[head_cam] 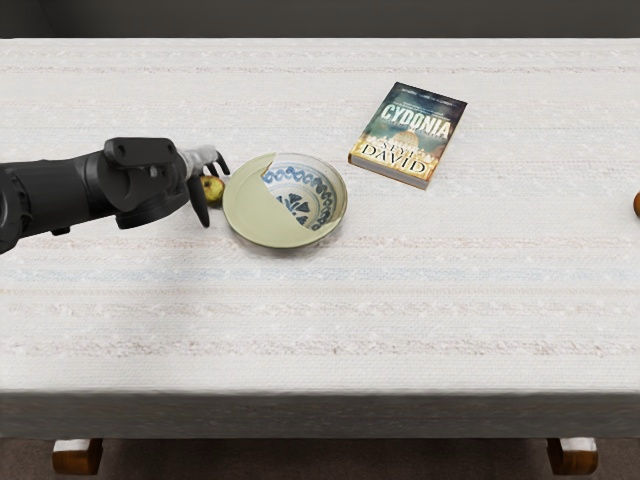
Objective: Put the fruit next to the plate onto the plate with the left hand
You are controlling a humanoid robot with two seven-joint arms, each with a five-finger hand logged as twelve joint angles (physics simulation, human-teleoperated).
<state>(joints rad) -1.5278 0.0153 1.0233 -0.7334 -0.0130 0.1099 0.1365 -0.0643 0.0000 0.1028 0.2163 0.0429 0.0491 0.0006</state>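
Observation:
A small yellow-green fruit (212, 188) lies on the white tablecloth, touching the left rim of the plate (245, 210). The plate is cream-rimmed with a blue pattern in its bowl. My left hand (208, 180) comes in from the left on a black arm and sits right at the fruit. Its dark fingers (200, 208) curl around the fruit from the left and above, partly hiding it. Whether they press on it I cannot tell. The fruit rests on the table. The right hand does not show.
A paperback book (408, 134) lies flat to the right of the plate and farther back. A small brown object (637, 205) peeks in at the right edge. The table's front edge runs along the bottom.

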